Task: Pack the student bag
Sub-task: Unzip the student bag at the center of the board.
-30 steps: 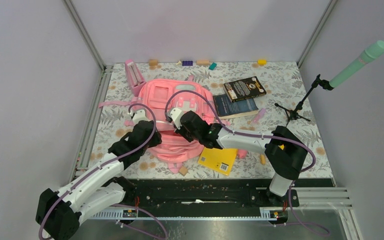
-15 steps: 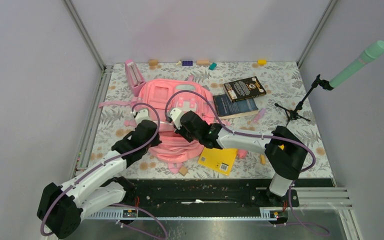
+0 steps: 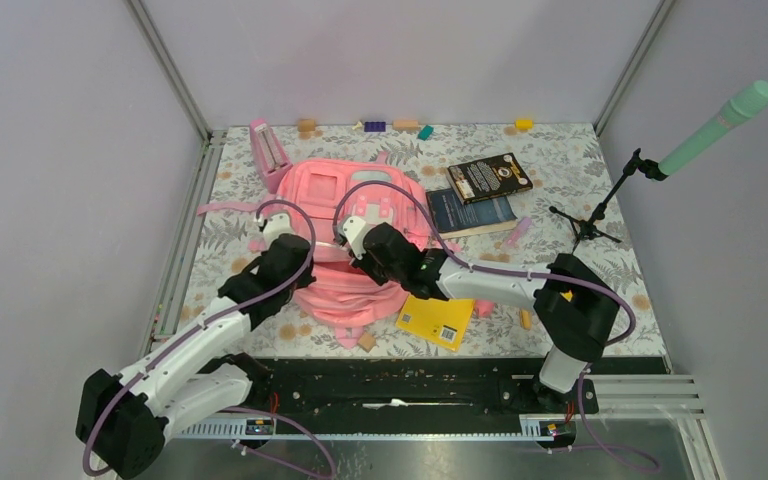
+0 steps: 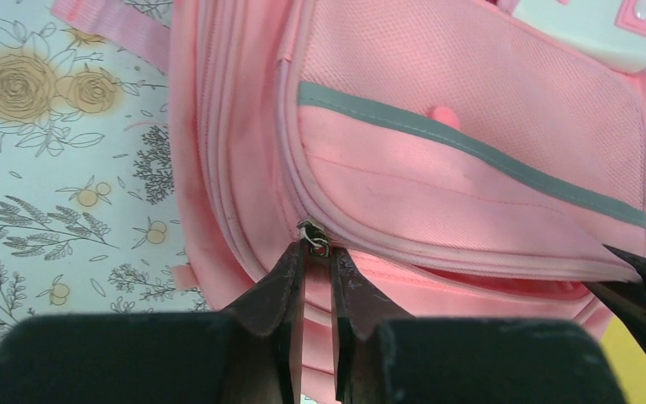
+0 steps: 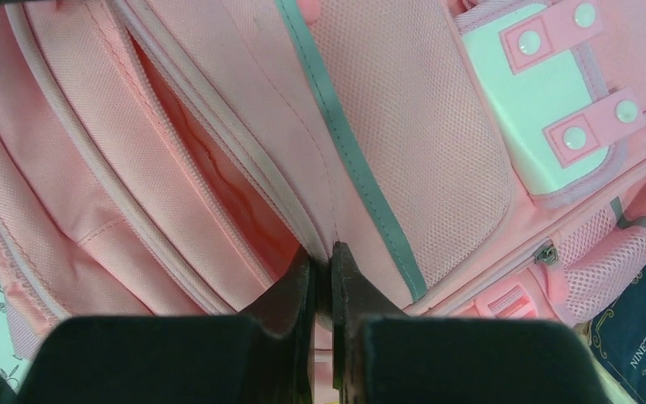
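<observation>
Two arms were bent over the student bag [image 3: 345, 195], which lay flat, front pockets up, left of centre on the floral worktop [image 3: 580, 170]. The left gripper [image 4: 314, 257] had its jaws nipped together on the small metal zipper pull [image 4: 314, 238] at the lower corner of the front pocket, below the grey reflective strip [image 4: 471, 156]. The right gripper [image 5: 322, 257] had its jaws clenched on a fold of pink fabric at the pocket's edge; a parted zip gap showed just to the left of them. A yellow book [image 3: 438, 320] lay just beside the bag's near right corner. Two dark books [image 3: 485, 190], overlapping, lay to the bag's right.
</observation>
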`<state>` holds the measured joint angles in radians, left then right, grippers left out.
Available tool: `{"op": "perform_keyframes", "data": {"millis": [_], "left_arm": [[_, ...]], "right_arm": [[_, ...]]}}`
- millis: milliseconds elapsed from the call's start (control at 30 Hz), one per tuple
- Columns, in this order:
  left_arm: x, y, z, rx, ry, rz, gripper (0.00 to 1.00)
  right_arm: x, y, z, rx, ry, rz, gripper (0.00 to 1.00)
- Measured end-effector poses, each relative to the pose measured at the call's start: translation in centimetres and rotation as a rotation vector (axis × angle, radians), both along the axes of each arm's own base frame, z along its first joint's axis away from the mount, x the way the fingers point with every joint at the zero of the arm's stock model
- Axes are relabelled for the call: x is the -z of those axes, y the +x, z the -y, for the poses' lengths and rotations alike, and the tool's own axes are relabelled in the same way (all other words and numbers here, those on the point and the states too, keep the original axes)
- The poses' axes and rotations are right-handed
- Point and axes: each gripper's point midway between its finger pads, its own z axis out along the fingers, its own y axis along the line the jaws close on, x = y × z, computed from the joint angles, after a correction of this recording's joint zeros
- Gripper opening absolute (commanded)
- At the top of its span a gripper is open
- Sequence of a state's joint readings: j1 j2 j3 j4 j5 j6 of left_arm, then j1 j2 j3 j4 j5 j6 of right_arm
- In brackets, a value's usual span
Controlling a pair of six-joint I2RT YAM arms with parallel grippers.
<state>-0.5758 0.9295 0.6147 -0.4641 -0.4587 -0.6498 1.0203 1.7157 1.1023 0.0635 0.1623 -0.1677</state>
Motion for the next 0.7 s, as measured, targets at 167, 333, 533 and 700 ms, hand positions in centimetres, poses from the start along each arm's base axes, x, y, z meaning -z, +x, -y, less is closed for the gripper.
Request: {"op": "perform_keyframes", "data": {"millis": [167, 333, 533, 700], "left_arm": [[-0.3, 0.3, -0.9, -0.028, -0.02, -0.013, 0.0], [-0.9, 0.4, -1.5, -0.026, -0.046, -0.046, 0.0], [-1.7, 0.6, -2.2, -0.006, -0.059, -0.094, 0.0], [-1.9, 1.0, -2.6, 0.038, -0.055, -0.142, 0.0]], "right_arm": [[-0.5, -0.2, -0.3, -0.008, 0.024, -0.003, 0.0], [-0.7, -0.4, -0.6, -0.018, 0.047, -0.008, 0.0], [-1.0, -0.7, -0.9, -0.028, 0.075, -0.015, 0.0], [-1.1, -0.8, -1.0, -0.028, 0.089, -0.015, 0.0]]}}
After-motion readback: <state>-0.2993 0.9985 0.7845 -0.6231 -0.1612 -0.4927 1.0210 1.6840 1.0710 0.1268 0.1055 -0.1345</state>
